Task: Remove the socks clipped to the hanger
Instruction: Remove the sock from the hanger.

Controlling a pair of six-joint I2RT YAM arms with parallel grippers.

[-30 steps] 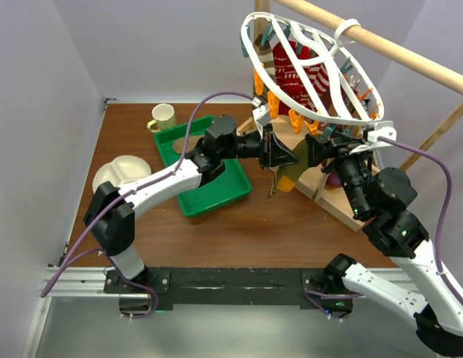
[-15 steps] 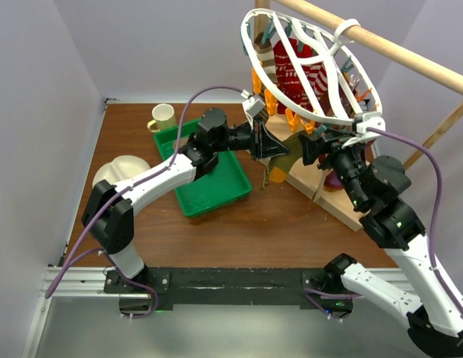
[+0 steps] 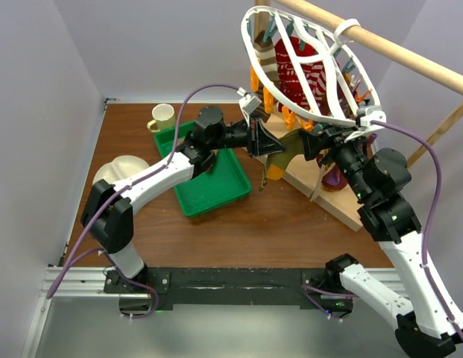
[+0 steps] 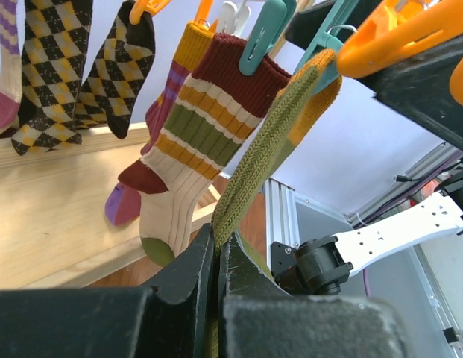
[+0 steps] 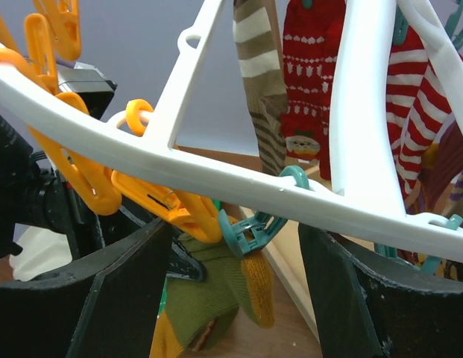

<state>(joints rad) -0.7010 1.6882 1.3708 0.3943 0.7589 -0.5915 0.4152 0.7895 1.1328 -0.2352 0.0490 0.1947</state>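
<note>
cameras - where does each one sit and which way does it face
Top external: high behind the arms, looking down on the table and hanger; both arms show.
Left wrist: on the left arm, looking about level past the left tool, shut on the olive sock.
Right wrist: on the right arm, looking about level between the fingers of the open right tool at the hanger rim.
Shared: both wrist views show the olive sock.

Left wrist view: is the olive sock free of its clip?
No: the olive sock hangs by its cuff from a teal clip, the left gripper shut on it.
</note>
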